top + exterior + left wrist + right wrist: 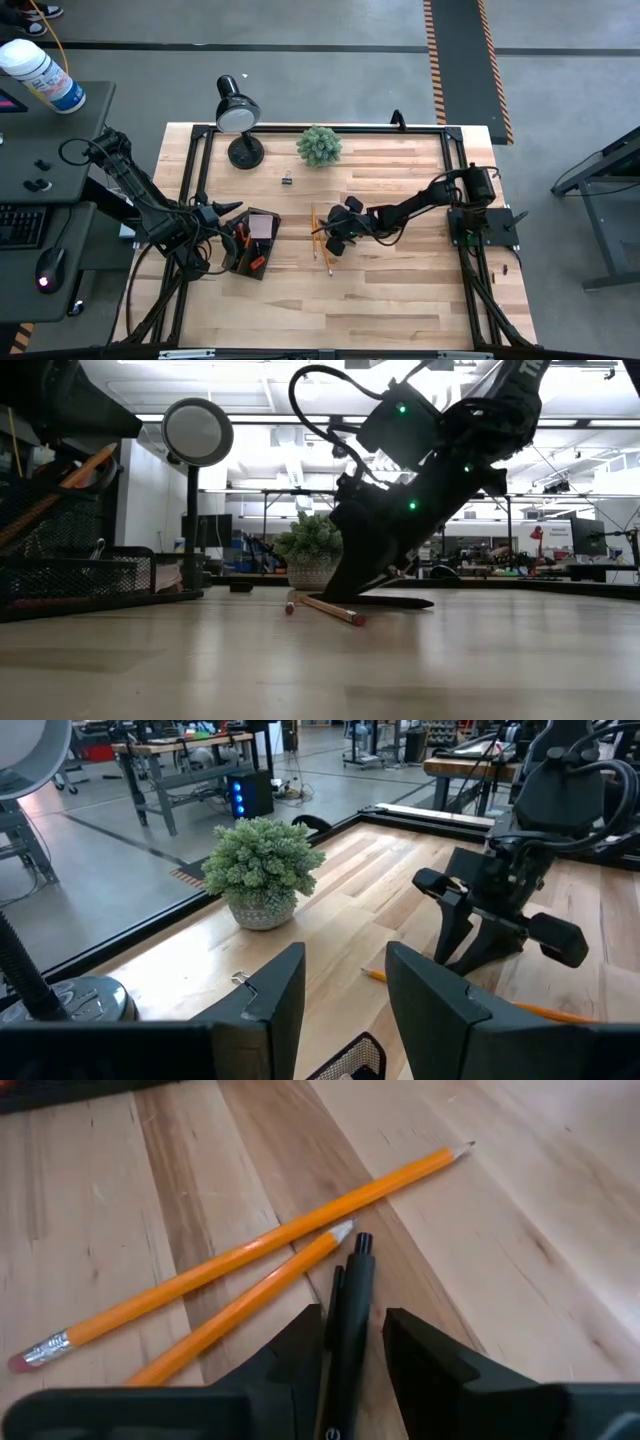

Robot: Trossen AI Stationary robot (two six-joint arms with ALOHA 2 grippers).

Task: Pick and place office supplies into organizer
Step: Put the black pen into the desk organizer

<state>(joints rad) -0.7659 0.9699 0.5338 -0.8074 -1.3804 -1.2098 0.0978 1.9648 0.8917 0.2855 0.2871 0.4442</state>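
Left end effector (232,208) hovers at the left side of the table (400,310), just over the organizer's (252,245) far-left corner; its fingers (272,995) stand apart, nothing between them, holding nothing. The organizer sits left of table centre, well in from the left edge, with a pink sticky-note pad (261,227) and orange-red items inside; exact compartments can't be told. Lamp (238,115) and green plant (319,146) stand along the far edge, with a small binder clip (287,179) on the wood between them, nearer the middle. The wide front strip of the table is bare wood, and so is the stretch right of centre.

Two yellow-orange pencils (250,1255) lie on the table at centre, just right of the organizer, one's tip just beside the other's shaft. A dark pen (350,1330) lies beside them, its tip just beside one pencil's point.

Right end effector (350,1350) is down at table level at centre, tilted, fingers (425,1355) partly open and straddling the pen; a narrow gap shows on each side of it, so not clamped. Right arm stretches in from the right edge.
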